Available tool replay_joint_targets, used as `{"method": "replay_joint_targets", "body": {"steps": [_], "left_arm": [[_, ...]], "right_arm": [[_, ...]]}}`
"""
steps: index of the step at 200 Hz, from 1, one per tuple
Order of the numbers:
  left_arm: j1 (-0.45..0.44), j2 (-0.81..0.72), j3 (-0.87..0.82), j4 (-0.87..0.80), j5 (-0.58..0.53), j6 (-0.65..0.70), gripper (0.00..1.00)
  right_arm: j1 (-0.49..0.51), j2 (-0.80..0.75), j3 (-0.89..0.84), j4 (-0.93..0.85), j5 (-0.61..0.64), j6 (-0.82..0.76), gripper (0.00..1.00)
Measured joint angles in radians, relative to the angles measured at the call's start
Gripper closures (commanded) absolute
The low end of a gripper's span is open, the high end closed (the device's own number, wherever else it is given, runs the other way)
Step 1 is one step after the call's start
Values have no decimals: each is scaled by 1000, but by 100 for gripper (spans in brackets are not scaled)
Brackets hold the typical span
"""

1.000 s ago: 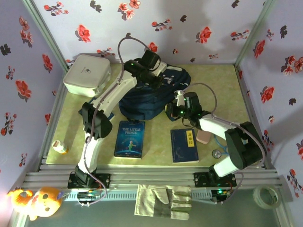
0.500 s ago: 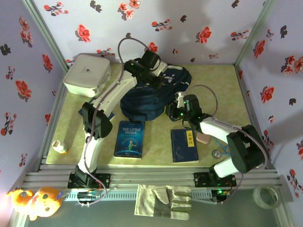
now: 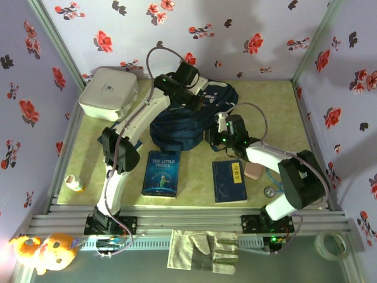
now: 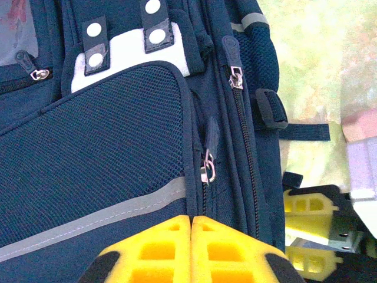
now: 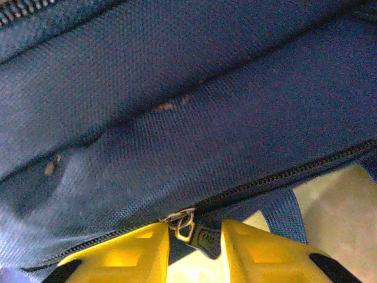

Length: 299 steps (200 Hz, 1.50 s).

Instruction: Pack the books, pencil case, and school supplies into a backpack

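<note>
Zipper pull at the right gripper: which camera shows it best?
Right wrist: the zipper pull hangs close up between the fingers of the open right gripper, on the backpack. In the top external view it is too small to see; the left wrist view shows other pulls.

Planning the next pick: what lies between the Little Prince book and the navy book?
Bare tabletop; the top view shows nothing between the Little Prince book and the navy book.

Robot lab booth, floral walls [image 3: 235,35], aluminium rails [image 3: 188,223]
</note>
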Motion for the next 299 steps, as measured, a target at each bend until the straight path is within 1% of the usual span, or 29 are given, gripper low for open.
{"method": "replay_joint_targets", "body": {"steps": [17, 55, 76, 143, 183, 209, 218, 239, 248, 272, 299], "left_arm": [[0, 0, 0, 0, 0, 0, 100], [0, 0, 0, 0, 0, 0, 100], [3, 0, 0, 1, 0, 0, 100], [22, 6, 0, 49, 24, -12, 100], [24, 60, 0, 95, 60, -56, 100], [24, 77, 0, 111, 79, -86, 100], [24, 79, 0, 113, 82, -96, 100], [26, 80, 0, 114, 87, -110, 100], [27, 80, 0, 119, 88, -113, 100], [29, 80, 0, 137, 97, -118, 100], [34, 77, -12, 157, 111, -121, 100]], "right_arm": [[0, 34, 42, -30, -16, -31, 77], [0, 42, 59, -58, -31, -68, 93], [0, 41, 59, -70, -30, -76, 96], [10, -29, 28, -98, -35, -64, 96], [112, -43, 6, -67, -29, 0, 94], [166, -16, 5, -10, -7, 45, 92], [180, -2, 5, 8, 2, 57, 90], [194, 10, 2, 42, 26, 89, 83], [195, 4, -10, 64, 44, 108, 78], [172, -60, -87, 123, 74, 151, 58], [86, -169, -164, 162, 83, 227, 43]]}}
